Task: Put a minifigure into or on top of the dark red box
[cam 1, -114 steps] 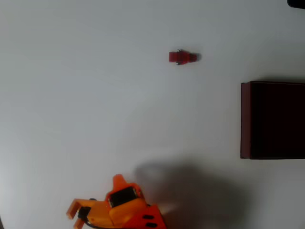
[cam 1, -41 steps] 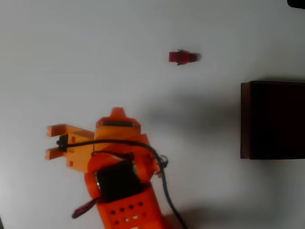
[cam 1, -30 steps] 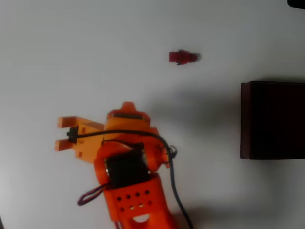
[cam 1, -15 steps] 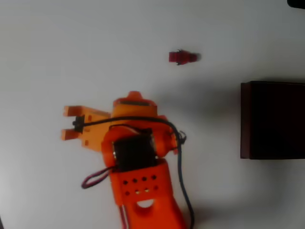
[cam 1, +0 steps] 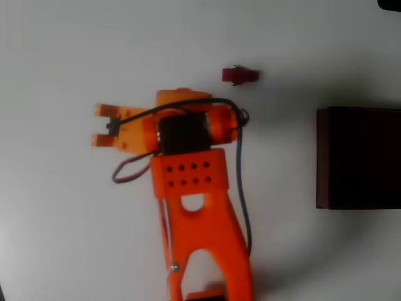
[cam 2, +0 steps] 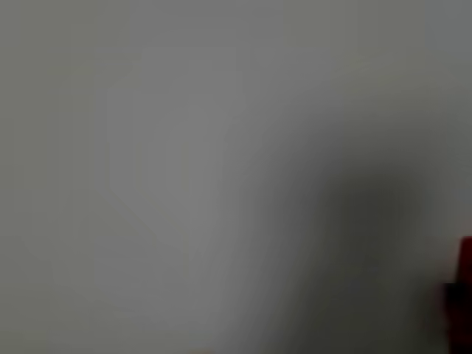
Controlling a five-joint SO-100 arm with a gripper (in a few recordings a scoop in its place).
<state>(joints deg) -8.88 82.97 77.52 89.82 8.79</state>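
Observation:
The minifigure point(cam 1: 239, 75), tiny and bright red with a darker end, lies on the white table in the overhead view. The dark red box point(cam 1: 358, 157) stands at the right edge, open side up with a near-black inside. My orange gripper point(cam 1: 101, 125) points down, well to the left of and below the minifigure, with its two fingers apart and nothing between them. A red blur point(cam 2: 464, 264) shows at the right edge of the wrist view; I cannot tell what it is.
The orange arm point(cam 1: 194, 207) rises from the bottom edge across the middle of the table point(cam 1: 75, 238). A dark object point(cam 1: 390, 4) sits in the top right corner.
The arm has reached up from the bottom edge and shifted right, toward the minifigure. The gripper has opened. The minifigure and the box have not moved.

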